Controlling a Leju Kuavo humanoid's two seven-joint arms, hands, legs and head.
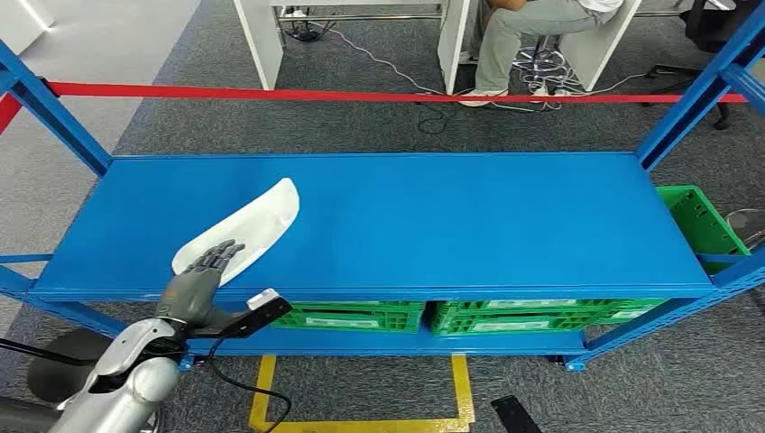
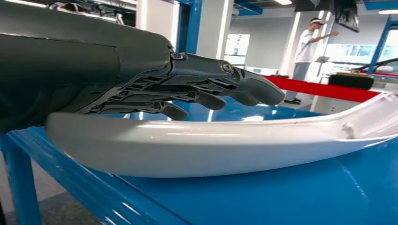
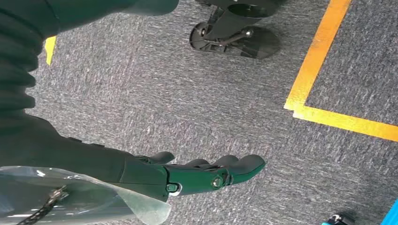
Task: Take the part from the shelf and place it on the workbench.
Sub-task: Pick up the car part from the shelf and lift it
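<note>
Left hand (image 1: 206,269) sits over the near end of the white part (image 1: 257,225), fingers (image 2: 244,86) straight and apart, probably not gripping. Part lies on the blue shelf (image 1: 469,216), long axis running away rightward. Right hand (image 3: 206,176) hangs slack, holding nothing.

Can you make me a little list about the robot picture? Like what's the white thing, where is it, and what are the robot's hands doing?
white thing: a long curved white part
where it is: lying on the top of the blue shelf, near the left front edge
left hand: fingers stretched out flat over the near end of the part, not wrapped around it
right hand: hanging down over the grey carpet, fingers straight, holding nothing
under the shelf: green crates
on the floor: yellow tape lines
far away: a person sitting at a white desk
</note>
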